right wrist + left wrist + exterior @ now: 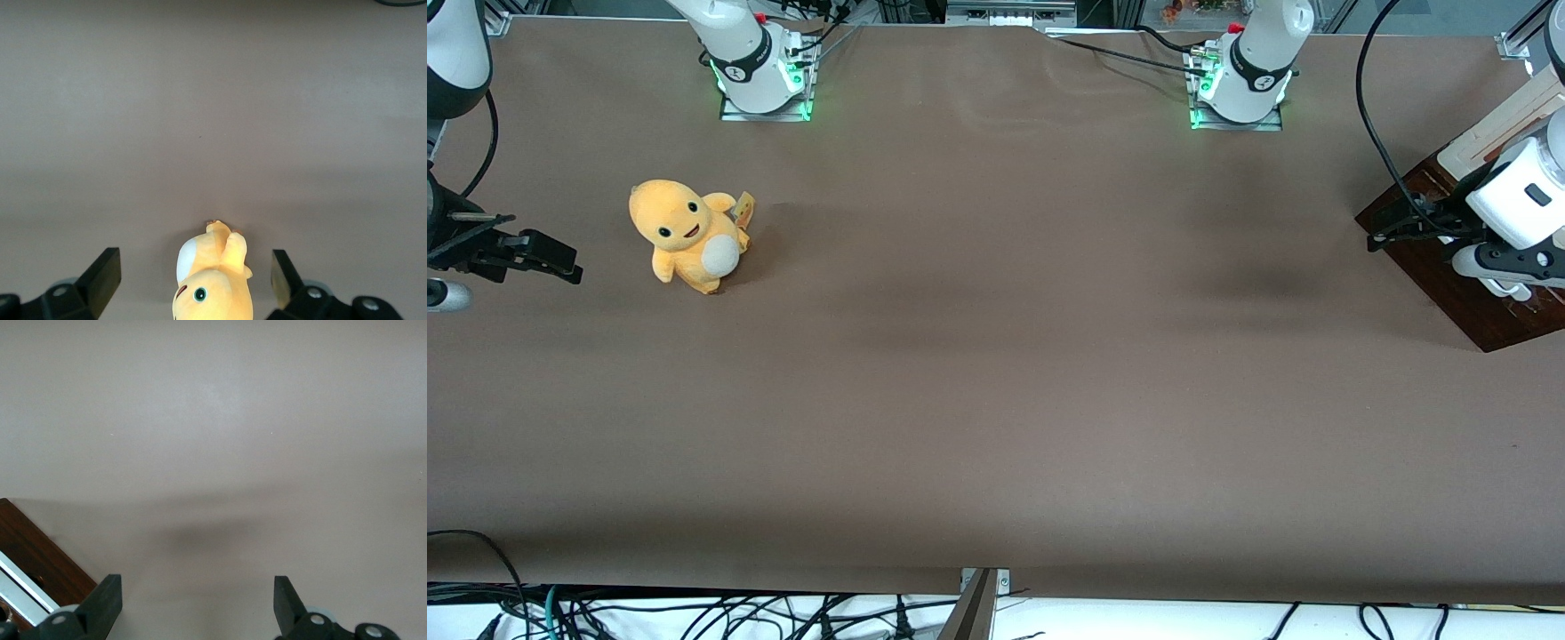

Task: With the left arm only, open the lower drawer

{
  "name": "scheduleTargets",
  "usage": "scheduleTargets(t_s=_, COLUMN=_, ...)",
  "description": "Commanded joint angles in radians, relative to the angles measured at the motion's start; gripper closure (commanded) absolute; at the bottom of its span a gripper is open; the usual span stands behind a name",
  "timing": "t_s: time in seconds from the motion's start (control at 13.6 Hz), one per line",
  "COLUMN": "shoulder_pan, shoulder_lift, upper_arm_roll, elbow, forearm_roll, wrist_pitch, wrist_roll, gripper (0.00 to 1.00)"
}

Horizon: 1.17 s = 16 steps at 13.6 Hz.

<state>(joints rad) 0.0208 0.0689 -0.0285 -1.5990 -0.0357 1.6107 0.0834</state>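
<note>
front view, right edge: left arm (1525, 200) with its gripper (1392, 233) above the dark drawer (1463, 284); jaws spread wide, holding nothing. handle (20, 595) not yet grasped; grasp and pull remain.

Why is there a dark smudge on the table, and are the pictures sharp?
In the front view it is the left arm's soft shadow, cast beside the lower drawer. The left wrist view shows it between the open end effector's fingers, over the table; both views look evenly lit, without glare.
</note>
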Motion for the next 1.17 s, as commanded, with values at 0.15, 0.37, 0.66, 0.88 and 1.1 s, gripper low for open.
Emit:
scheduleTargets(t_s=0.15, shoulder_pan=-0.002, shoulder_lift=0.029, upper_arm_roll=0.004, elbow=0.054, forearm_roll=0.01, wrist_pitch=-0.018, wrist_roll=-0.001, gripper=0.0)
scheduleTargets(t_s=0.37, shoulder_pan=-0.002, shoulder_lift=0.034, upper_arm_roll=0.002, elbow=0.054, forearm_roll=0.01, wrist_pitch=-0.018, wrist_roll=-0.001, gripper=0.0)
scheduleTargets(t_s=0.66, shoulder_pan=-0.002, shoulder_lift=0.035, upper_arm_roll=0.002, elbow=0.054, forearm_roll=0.01, wrist_pitch=-0.018, wrist_roll=-0.001, gripper=0.0)
scheduleTargets(t_s=0.88, shoulder_pan=-0.002, shoulder_lift=0.049, upper_arm_roll=0.004, elbow=0.054, forearm_roll=0.01, wrist_pitch=-0.02, wrist_roll=-0.002, gripper=0.0)
scheduleTargets(t_s=1.1, shoulder_pan=-0.002, shoulder_lift=0.051, upper_arm_roll=0.004, elbow=0.054, forearm_roll=0.008, wrist_pitch=-0.02, wrist_roll=-0.002, gripper=0.0)
